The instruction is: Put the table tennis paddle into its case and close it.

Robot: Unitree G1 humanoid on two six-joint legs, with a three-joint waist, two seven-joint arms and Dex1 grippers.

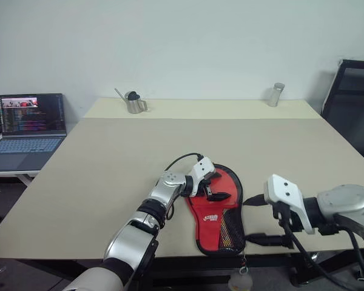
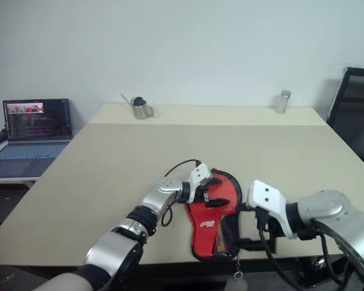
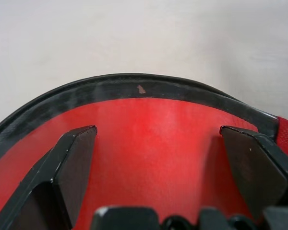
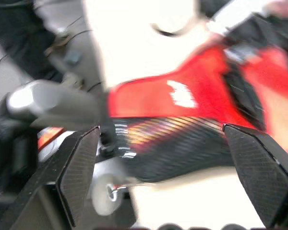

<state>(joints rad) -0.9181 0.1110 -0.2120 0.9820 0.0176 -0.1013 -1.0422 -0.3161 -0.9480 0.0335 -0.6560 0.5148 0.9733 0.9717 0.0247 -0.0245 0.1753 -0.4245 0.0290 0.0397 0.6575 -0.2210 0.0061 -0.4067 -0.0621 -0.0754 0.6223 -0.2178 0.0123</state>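
Bench (image 1: 109, 157): broad, pale, running from centre frame to the lower edge. A laptop (image 1: 27, 130) sits at the left edge on a separate surface; a metal jug (image 1: 133, 103) and a small shaker (image 1: 276, 94) stand upper centre and upper right, well apart from the work.

Case (image 1: 217, 212): lower centre, red side up with white logo, mesh pocket toward the near bench edge, zip pull hanging off that edge. The paddle is not separately discernible; whether it lies inside cannot be told.

Left pincer (image 1: 212, 187): released, fingers spread above the round end of the case; contact cannot be told.

Right pincer (image 1: 264, 219): lower right, released, fingers wide, just beside the case's narrow end, holding nothing.

Handling, as judged: the case is light and soft and will fold or slide on the smooth bench unless pinned. The best hold appears to be the stiff black zip edging or the zip pull; the mesh would likely snag or stretch.
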